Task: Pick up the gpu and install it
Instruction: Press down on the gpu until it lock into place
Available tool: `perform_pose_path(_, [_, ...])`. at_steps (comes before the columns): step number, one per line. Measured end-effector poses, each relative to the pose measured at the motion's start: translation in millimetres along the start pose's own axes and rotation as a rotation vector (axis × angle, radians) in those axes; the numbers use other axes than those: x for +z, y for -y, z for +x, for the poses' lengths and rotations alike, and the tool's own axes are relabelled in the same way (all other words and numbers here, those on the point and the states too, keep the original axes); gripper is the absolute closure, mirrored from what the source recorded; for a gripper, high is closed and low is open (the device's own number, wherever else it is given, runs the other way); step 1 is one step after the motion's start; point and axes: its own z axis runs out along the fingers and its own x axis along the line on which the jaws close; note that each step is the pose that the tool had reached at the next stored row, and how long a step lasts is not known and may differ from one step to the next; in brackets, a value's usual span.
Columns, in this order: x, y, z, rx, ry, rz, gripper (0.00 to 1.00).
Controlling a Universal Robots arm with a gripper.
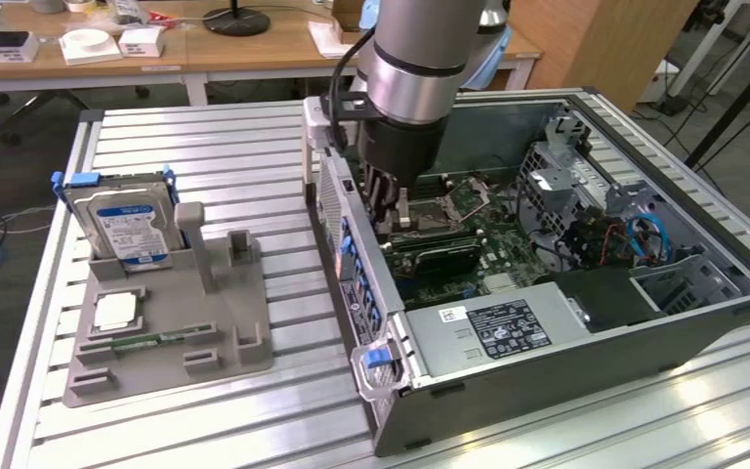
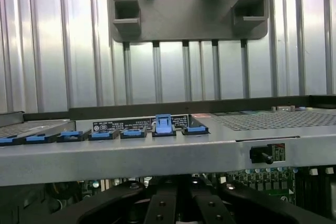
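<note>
Beside the open computer case [image 1: 584, 322], grey fixture tray [image 1: 219, 332] with hard drive [image 1: 125, 223].

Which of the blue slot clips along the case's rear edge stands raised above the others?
The blue clip second from one end of the row stands taller; the others lie flat.

A table [image 1: 206, 147] of ribbed aluminium slats carries everything. Toward the exterior view's left a grey plastic holder tray [image 1: 167, 332] lies flat on the slats — a silver hard drive [image 1: 121, 220] stands upright in its far slot, and a square chip [image 1: 114, 313] and a narrow green memory stick [image 1: 153, 342] rest in its recesses. To the exterior view's right an open computer case [image 1: 558, 322] lies on its side on the slats, just beside the tray.
</note>
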Motion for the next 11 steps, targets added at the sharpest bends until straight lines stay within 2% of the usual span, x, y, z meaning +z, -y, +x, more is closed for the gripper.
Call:
perform_pose_path(4, [0.4, 0.6, 0.0, 0.001, 0.0162, -0.0021, 0.89])
perform_pose_path(6, [0.6, 3.4, -0.4, 0.001, 0.0223, -0.0026, 0.89])
perform_pose_path(11, [0.7, 21.8, -1.6, 0.000, 0.0247, -0.0025, 0.89])
